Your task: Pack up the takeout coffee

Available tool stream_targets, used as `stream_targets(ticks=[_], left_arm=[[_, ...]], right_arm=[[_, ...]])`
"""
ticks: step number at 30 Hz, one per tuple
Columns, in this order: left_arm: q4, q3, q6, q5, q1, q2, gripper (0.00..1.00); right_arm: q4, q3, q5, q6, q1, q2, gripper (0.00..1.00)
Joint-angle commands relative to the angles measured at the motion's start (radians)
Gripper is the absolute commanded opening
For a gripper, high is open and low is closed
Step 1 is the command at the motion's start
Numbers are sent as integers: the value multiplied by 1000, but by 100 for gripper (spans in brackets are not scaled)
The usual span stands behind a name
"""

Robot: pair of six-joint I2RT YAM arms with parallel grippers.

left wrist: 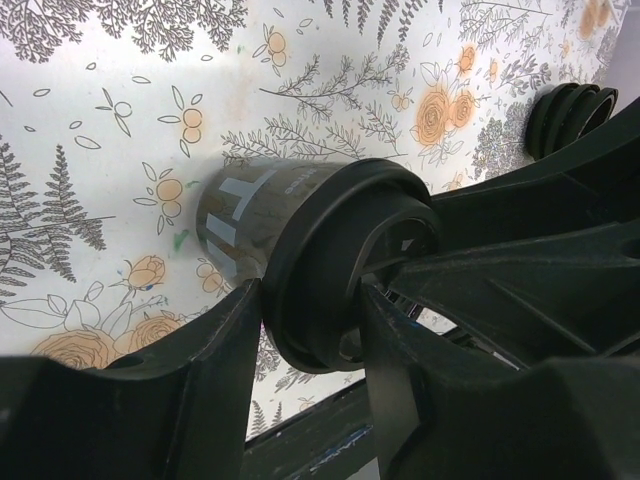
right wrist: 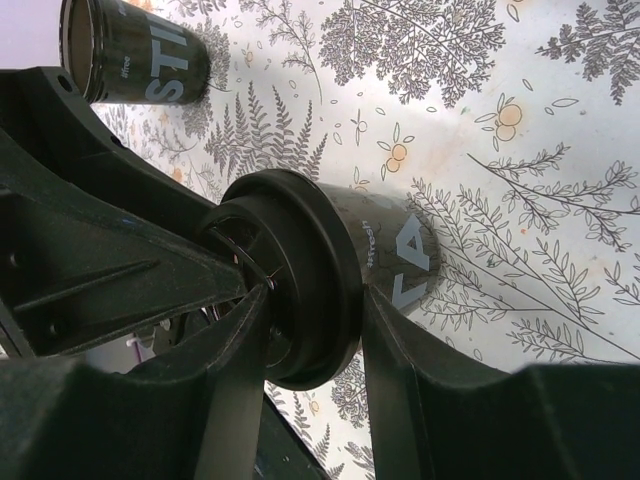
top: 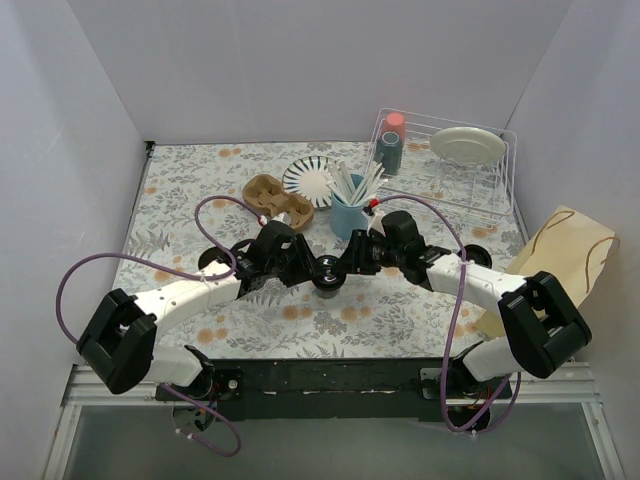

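Looked like the lid-seating step: coffee cup [top: 328,277] just in front of the blue straw holder [top: 348,215], clamped at the lid by both left gripper [left wrist: 308,310] and right gripper [right wrist: 318,330]. Probably needed one release next, then a lift over to the cardboard carrier [top: 278,200] left of that holder.

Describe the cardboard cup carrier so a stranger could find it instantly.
Start at the wire dish rack in the far right corner and move left past the blue cup of white sticks. The cup carrier lies just beyond it, beside a white striped disc. It alone is brown moulded cardboard with round wells.
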Motion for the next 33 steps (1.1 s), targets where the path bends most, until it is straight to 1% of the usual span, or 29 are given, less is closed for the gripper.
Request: stream_targets(ticks=[1,2,4,7,12,14,17,18,21,24,27,28,33], left_arm=[[-160,17,11,-35,-6,83,34],[-173,13,20,-42,-6,87,34],[-182,-3,26,-48,-6,73,34],[-188,-20,38,-48,-6,47,34],[-207,-16,99,-48,-6,54,34],[-211,-7,116,-78,-6,65,34],[-220,6,141,-83,-6,77,34],[-219,10,146,-80,-6,77,34],[-213,20,164,-77,-6,84,34],[-204,24,185,-75,-6,90,34],[-205,33,196,-75,-6,103,35],[-205,35,198,-75,-6,108,35],[-185,30,213,-68,-6,128,35]], right_arm=[[-163,6,-46,-24,19,-11,52],[-193,21,-27,-37,19,-16,56],[-252,62,-4,-69,10,-16,62],[-272,87,-19,-100,-13,-33,65],[-342,148,-26,-189,-58,-56,65],[-379,184,-50,-231,-85,-56,65],[-411,225,-92,-290,-108,-45,61],[-421,236,-95,-301,-111,-42,57],[-454,271,-87,-333,-112,-16,50],[-482,299,-76,-357,-112,15,47],[-476,308,-110,-374,-112,33,47],[-473,310,-145,-385,-112,41,48],[-465,325,-199,-419,-108,62,56]])
